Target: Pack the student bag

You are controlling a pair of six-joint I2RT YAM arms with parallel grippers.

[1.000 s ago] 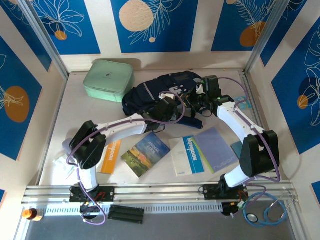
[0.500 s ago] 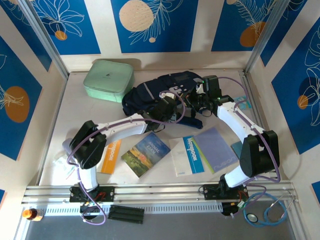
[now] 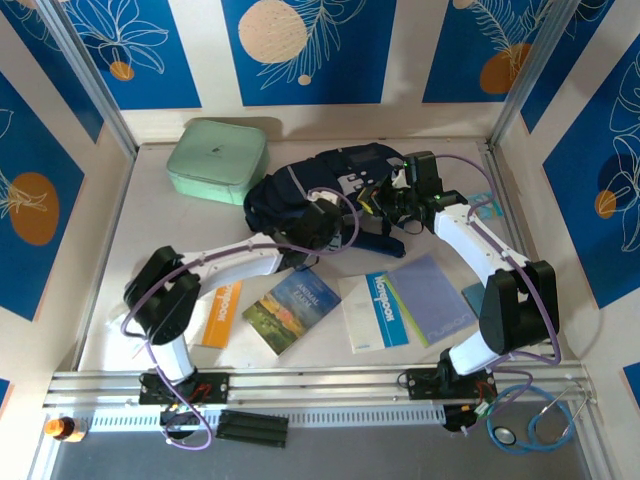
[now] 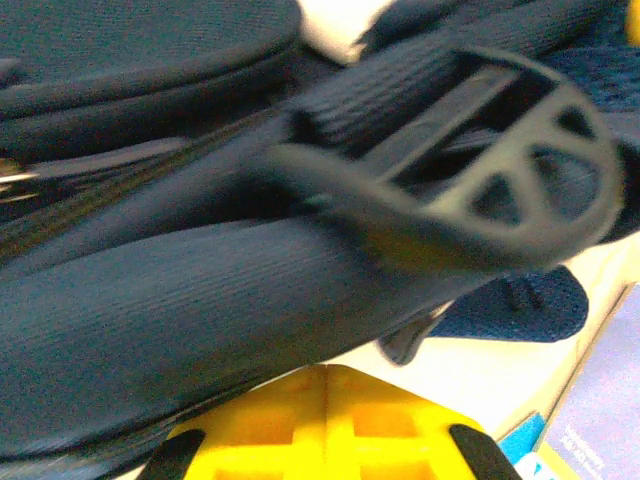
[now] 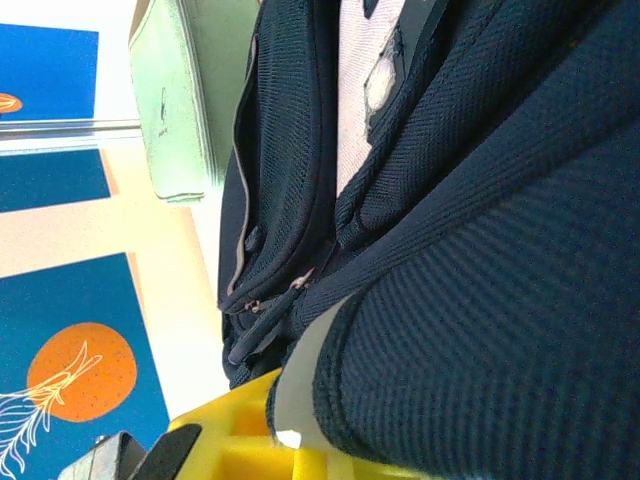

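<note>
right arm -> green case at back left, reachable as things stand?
Probably not directly: the backpack lies between the right arm and the green case, and the left arm reaches in at the bag too. It would need to go over them.

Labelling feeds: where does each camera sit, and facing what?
Top external: above and behind, looking down at the table; both arms, left hand and right hand at the bag.
Left wrist: left arm, close on the bag's buckle; yellow hand base below.
Right wrist: right arm, along the bag toward the case; yellow base below.
Shared: the bag, everywhere.
</note>
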